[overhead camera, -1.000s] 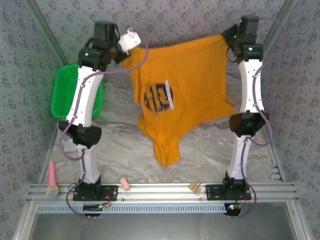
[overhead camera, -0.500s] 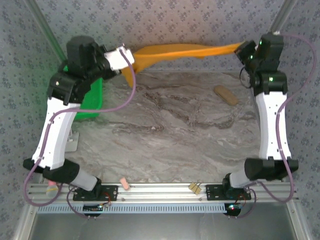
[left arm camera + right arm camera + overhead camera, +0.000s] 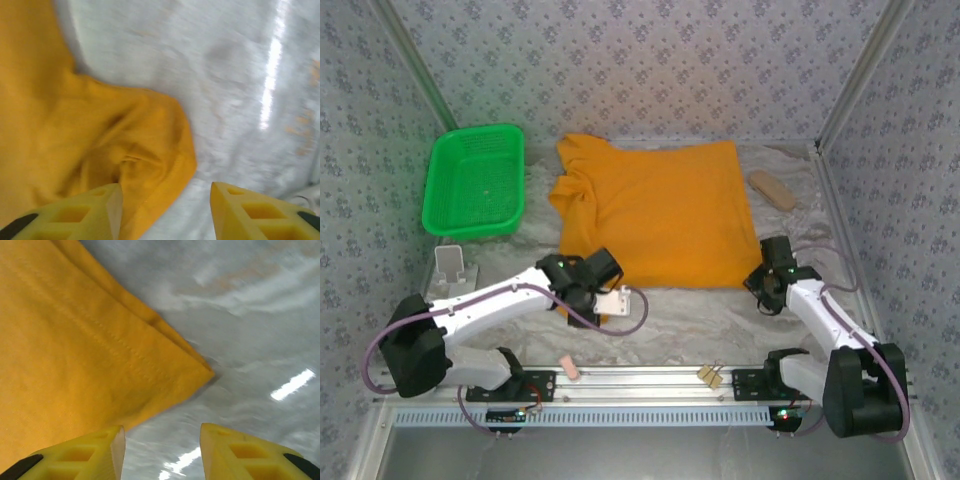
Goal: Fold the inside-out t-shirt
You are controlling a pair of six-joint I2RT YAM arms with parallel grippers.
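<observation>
Inside-out t-shirt [image 3: 660, 210] lies flat mid-frame; left gripper [image 3: 165, 200] and right gripper [image 3: 161, 440], spread and empty, should pinch its 2 lower corners evenly.

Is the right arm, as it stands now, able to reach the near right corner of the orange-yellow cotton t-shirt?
Probably yes. The right gripper is open, and that corner of the orange-yellow cotton t-shirt lies flat on the grey marbled table just ahead of it, with nothing between.
</observation>
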